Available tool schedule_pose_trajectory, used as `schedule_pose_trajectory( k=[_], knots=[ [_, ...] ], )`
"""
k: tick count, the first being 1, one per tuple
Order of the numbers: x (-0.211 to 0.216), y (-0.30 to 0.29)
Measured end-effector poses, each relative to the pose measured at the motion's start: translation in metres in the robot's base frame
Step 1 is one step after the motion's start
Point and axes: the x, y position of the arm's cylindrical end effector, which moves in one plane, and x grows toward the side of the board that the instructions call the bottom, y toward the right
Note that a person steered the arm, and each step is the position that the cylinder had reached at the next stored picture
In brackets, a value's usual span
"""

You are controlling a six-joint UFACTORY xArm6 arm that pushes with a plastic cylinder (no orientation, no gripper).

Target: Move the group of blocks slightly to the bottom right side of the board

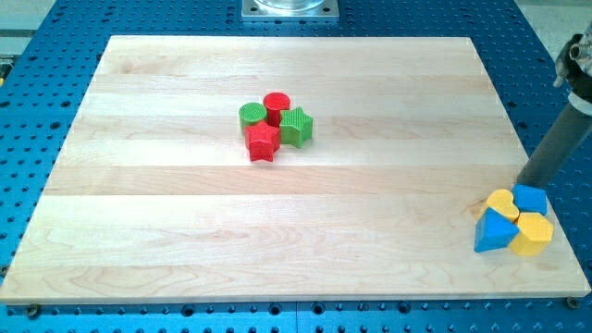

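wooden surface (185,222) with two clusters. red cylinder (277,104), green cylinder (252,115), green star (296,127) and red star (263,141) touch near centre. yellow blocks (503,204) (534,232) and blue blocks (530,197) (494,233) sit at the view's bottom right; my tip (521,185), a plain rod tool holding nothing, just above them.

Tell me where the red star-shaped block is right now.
The red star-shaped block sits just above the wooden board's centre, at the bottom left of a tight cluster, below the green cylinder block and left of the green star-shaped block.
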Motion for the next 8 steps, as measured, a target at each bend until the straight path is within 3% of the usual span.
schedule_pose_trajectory(
  k=[1,5,7,8],
  knots=[
    [0.040,0.004],
    [0.115,0.010],
    [0.092,-0.002],
    [0.080,-0.035]
  ],
)
